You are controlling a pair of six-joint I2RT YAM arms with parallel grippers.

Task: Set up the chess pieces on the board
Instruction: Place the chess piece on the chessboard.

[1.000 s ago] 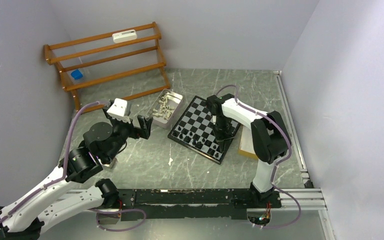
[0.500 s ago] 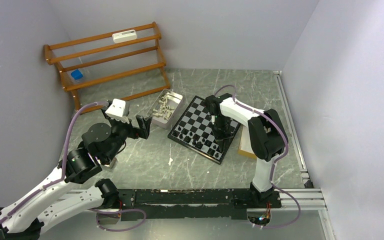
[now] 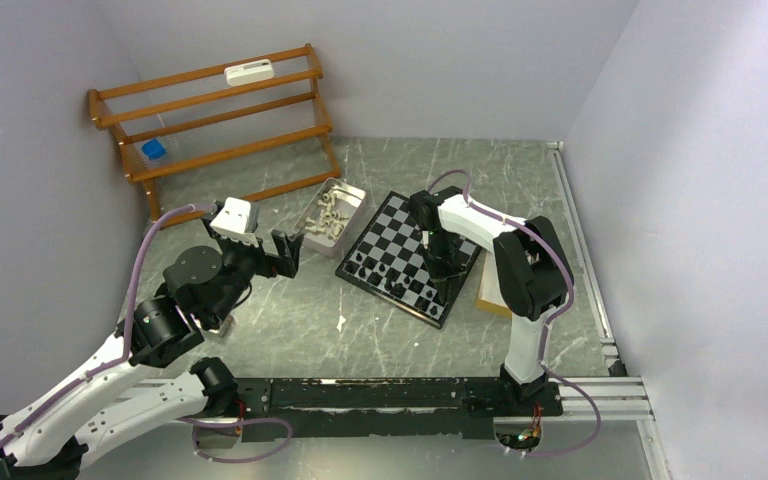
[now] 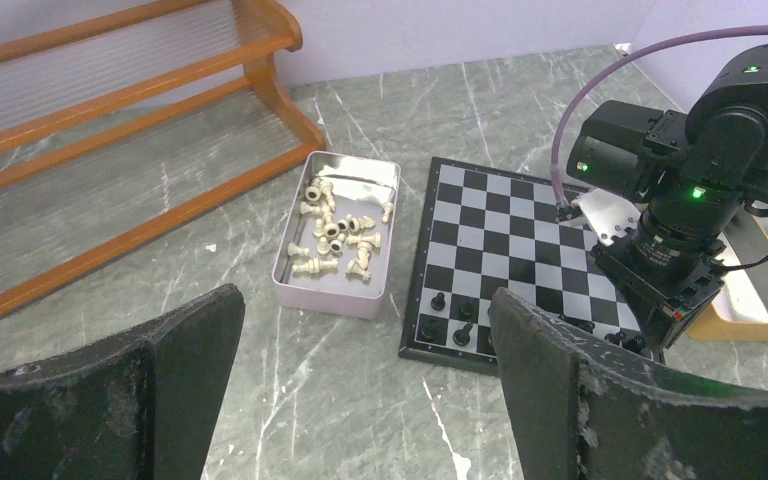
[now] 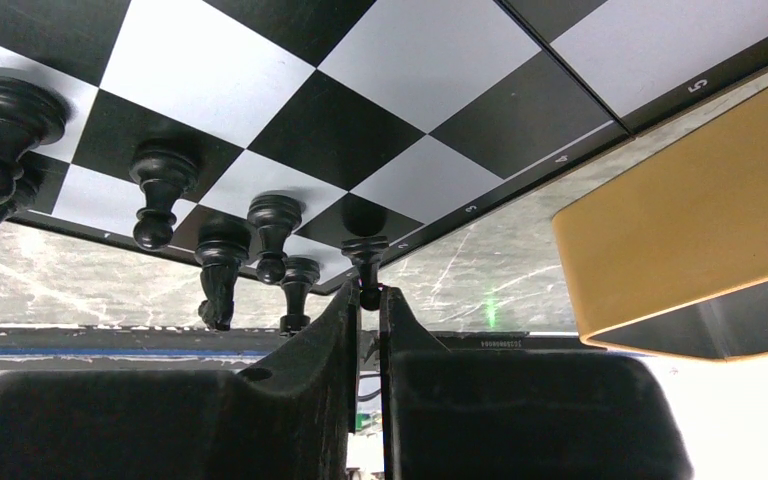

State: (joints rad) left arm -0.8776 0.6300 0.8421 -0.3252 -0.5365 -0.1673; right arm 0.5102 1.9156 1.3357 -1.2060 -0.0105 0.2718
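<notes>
The right gripper (image 5: 368,300) is pinching narrowly the head of a glossy black pawn (image 5: 365,252) standing upright at the checkered board (image 5: 260,80) edge; the left gripper (image 4: 365,310) is gaping wide

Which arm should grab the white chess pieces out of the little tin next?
Left: the left end effector hovers open beside the tin of white pieces; the right end effector is over the board, pinching a black piece.
</notes>
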